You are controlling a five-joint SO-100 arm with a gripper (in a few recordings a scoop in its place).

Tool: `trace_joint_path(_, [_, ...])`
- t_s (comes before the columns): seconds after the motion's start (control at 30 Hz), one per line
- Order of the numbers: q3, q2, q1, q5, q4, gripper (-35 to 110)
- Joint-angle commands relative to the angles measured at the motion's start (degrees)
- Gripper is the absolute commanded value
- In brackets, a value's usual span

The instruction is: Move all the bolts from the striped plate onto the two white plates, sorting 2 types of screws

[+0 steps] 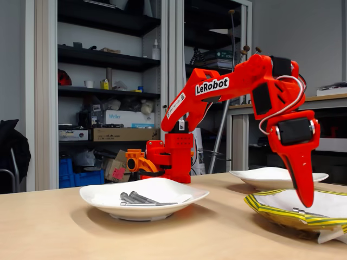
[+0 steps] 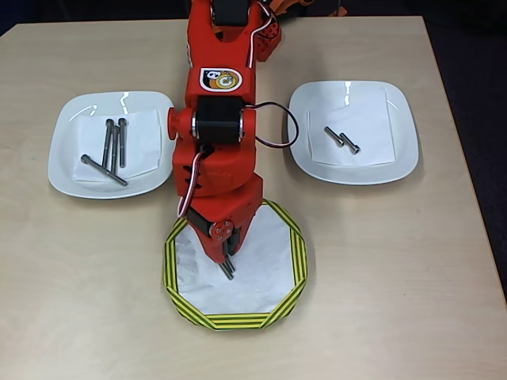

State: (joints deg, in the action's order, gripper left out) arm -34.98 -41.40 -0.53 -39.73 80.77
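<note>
Red arm bent downward, hand tip inside crumpled striped plate, fingers shut just above grey metal bolt.

Both views are evenly lit by diffuse light from above. In the overhead view the worktop appears bright, with small glare spots on the left white plate and only soft, short shadows under the arm. In the fixed view, faint shadows lie beneath the plates; the shelves behind are dimmer and slightly soft. Foreground objects are sharp. No marked edge distortion or motion blur is visible.
</note>
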Motion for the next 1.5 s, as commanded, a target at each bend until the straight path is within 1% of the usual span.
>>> trace_joint_path(0.0, [2.4,-0.4,-1.9,-3.1,0.5,2])
trace_joint_path(0.2, [1.6,-0.3,-3.2,-6.2,0.2,1])
trace_joint_path(1.1, [0.4,-0.6,0.1,-4.0,-0.1,0])
trace_joint_path(1.47, [0.5,1.1,0.0,-5.0,-0.4,0])
